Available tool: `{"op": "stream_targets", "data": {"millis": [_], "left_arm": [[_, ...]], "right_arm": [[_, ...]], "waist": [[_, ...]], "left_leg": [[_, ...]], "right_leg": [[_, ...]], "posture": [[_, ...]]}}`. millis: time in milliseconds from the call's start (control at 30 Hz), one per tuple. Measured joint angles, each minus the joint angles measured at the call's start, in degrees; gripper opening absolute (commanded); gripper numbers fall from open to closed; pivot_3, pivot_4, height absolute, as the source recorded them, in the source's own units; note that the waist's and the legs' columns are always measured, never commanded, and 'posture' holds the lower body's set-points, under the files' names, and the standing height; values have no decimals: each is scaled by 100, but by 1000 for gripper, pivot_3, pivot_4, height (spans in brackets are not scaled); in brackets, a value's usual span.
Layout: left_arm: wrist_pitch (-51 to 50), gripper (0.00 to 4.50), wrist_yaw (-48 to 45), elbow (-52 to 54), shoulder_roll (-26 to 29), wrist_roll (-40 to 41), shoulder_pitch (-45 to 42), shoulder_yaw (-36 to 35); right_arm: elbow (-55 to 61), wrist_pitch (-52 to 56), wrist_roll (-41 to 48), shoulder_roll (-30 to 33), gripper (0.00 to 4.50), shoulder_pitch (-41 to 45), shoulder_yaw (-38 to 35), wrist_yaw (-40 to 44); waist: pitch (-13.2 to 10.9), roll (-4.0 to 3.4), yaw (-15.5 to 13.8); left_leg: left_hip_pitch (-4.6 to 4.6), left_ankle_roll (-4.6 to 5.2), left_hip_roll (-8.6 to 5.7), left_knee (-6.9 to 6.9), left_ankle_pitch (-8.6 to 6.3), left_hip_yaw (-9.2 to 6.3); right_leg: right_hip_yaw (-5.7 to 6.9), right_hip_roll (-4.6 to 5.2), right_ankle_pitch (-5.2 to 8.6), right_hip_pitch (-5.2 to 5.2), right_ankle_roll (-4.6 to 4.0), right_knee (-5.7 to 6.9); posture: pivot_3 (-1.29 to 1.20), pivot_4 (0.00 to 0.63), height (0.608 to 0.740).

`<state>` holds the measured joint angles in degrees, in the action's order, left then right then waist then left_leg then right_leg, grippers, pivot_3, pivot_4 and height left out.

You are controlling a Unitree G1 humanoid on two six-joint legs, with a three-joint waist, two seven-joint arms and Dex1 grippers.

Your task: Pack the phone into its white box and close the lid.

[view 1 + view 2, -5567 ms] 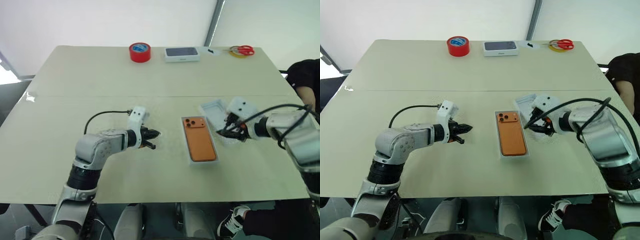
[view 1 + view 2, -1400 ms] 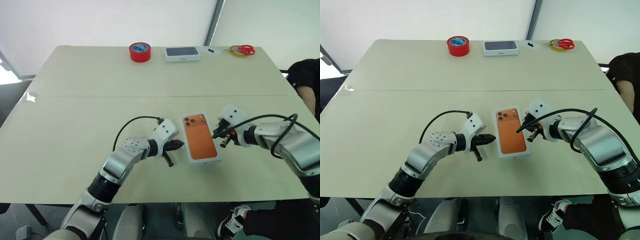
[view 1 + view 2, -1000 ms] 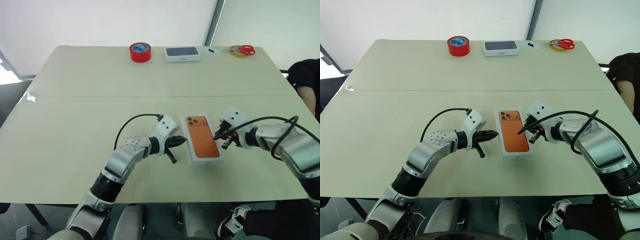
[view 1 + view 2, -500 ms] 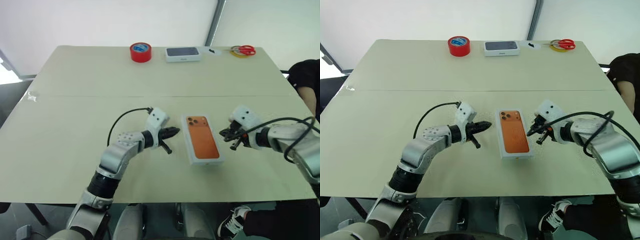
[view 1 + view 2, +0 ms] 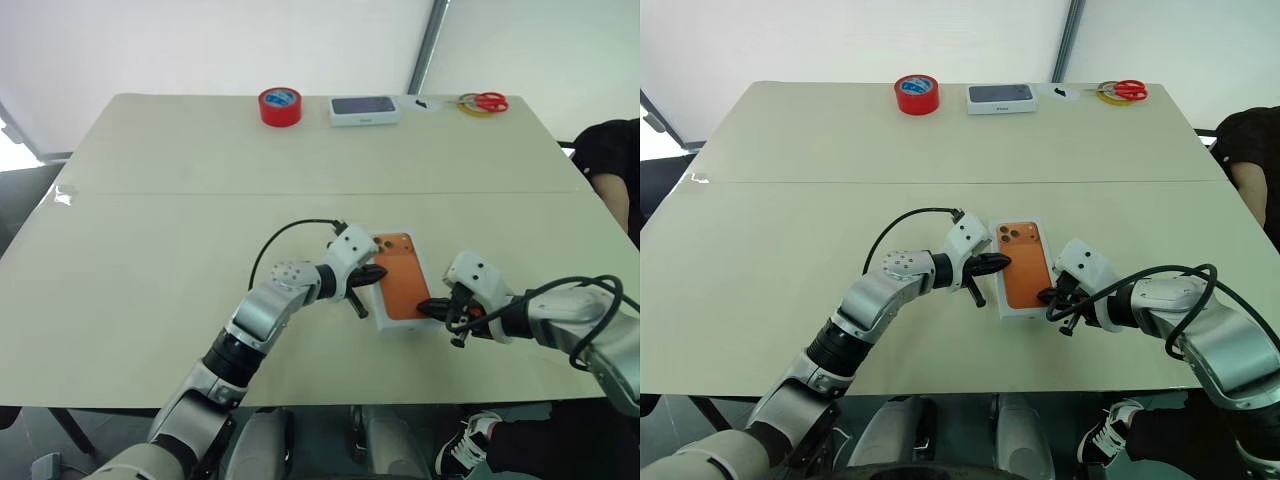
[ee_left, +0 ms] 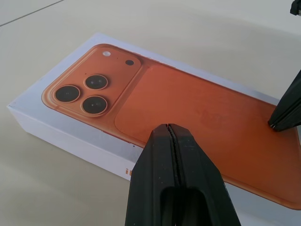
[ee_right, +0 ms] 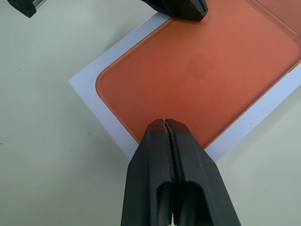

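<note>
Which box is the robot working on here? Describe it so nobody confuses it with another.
On the pale table's near half, the left hand and right hand meet at a flat white box. Its top shows orange with three dark lenses at one corner; the other white box, at the far edge beside the red tape roll, has a dark top.

The white box [image 6: 70, 137] lies flat on the worktop between my two grippers, its long side wall marked with orange lettering. Its top is the lid, with a printed picture of the orange phone's back inside a thin white border. The three dark lenses sit at the corner beyond my left gripper [image 5: 376, 272]. The near right corner is at my right gripper [image 5: 424, 308].
</note>
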<state>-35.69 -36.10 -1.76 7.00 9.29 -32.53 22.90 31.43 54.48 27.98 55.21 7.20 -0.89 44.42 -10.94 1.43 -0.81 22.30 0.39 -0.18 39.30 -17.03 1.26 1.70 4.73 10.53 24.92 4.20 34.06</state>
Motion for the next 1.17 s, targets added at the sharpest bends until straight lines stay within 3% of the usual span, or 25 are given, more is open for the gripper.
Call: {"op": "stream_targets", "data": {"millis": [200,400,600,833,1167], "left_arm": [[-44,0,35,184,350,157,151,-578],[-76,0,258,1075,1256,737,823,-2433],[-102,0,327,1326,2269,1010,1767,-3997],[-103,0,426,1504,2562,1228,2409,-4696],[-157,0,572,1575,2717,1515,2809,-4922]], "right_arm": [[-270,-358,-145,-384,41,166,-63,-341],[-1933,-1378,-585,-1069,41,1176,-815,-1085],[-2854,-1685,-583,-1174,41,1453,-1037,-893],[-3106,-2057,-670,-1144,41,1511,-672,-204],[-3112,-2092,-689,-1141,41,1325,-601,253]], "waist": [[-1,-1,40],[-2,-2,29],[-2,-3,-1],[-2,-3,5],[-2,-3,14]], "left_leg": [[0,0,3,-3,0,3],[9,-1,5,-5,1,7],[10,-1,-1,-7,1,6],[5,-2,-1,-3,1,7],[4,-2,1,-3,0,10]], "right_leg": [[-2,-5,-1,10,2,6],[-5,-4,-13,21,18,8],[-2,6,-12,17,15,6],[0,9,-4,11,2,6],[-1,9,-4,13,-1,6]], "posture": [[0,150,732],[0,150,732],[0,150,732],[0,150,732],[0,150,732]]}}
